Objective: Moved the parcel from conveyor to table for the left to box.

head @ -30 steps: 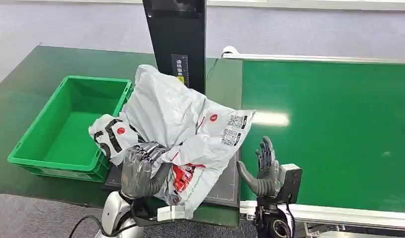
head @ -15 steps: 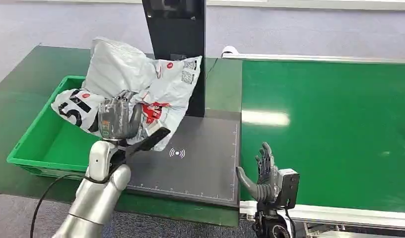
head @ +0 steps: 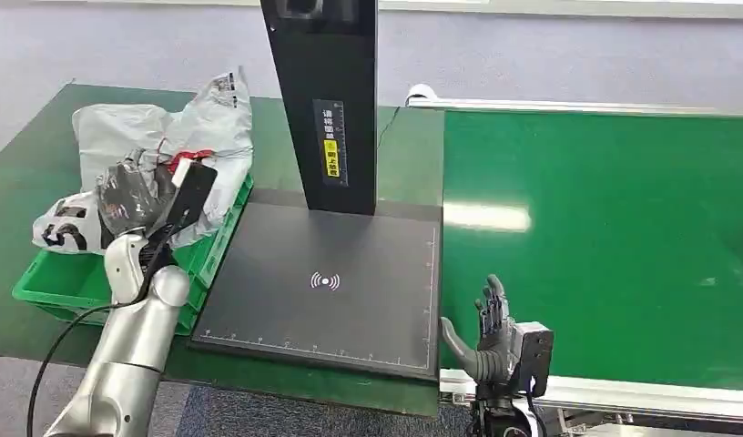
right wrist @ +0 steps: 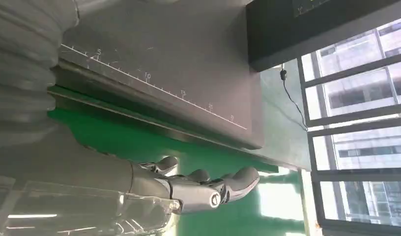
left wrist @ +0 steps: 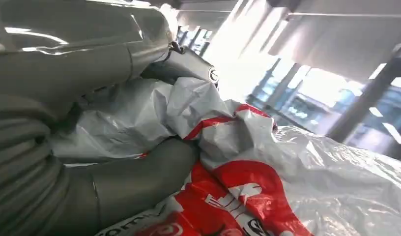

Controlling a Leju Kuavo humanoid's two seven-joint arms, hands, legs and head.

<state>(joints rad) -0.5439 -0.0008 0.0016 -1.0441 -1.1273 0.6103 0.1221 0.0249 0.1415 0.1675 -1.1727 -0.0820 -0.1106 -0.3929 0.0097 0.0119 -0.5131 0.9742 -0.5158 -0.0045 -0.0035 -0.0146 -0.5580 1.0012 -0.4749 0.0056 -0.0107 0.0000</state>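
Observation:
The parcel (head: pixel 163 150) is a crumpled grey plastic mailing bag with red and black print. My left hand (head: pixel 131 198) grips it and holds it above the green box (head: pixel 54 278) at the table's left side. Up close in the left wrist view, the thumb and fingers (left wrist: pixel 139 177) press into the bag's folds (left wrist: pixel 247 162). My right hand (head: pixel 484 332) stays low at the conveyor's near edge, fingers apart and holding nothing; the right wrist view shows its fingers (right wrist: pixel 203 189) spread over the green belt.
A black scanner plate (head: pixel 331 282) lies in the middle of the table with a tall black post (head: pixel 327 100) behind it. The green conveyor belt (head: pixel 605 237) runs along the right, edged by a metal rail (head: pixel 623 396). A cable trails from my left arm.
My left arm has carried the parcel left, off the scanner plate and over the green box. The right hand has sunk slightly at the conveyor edge.

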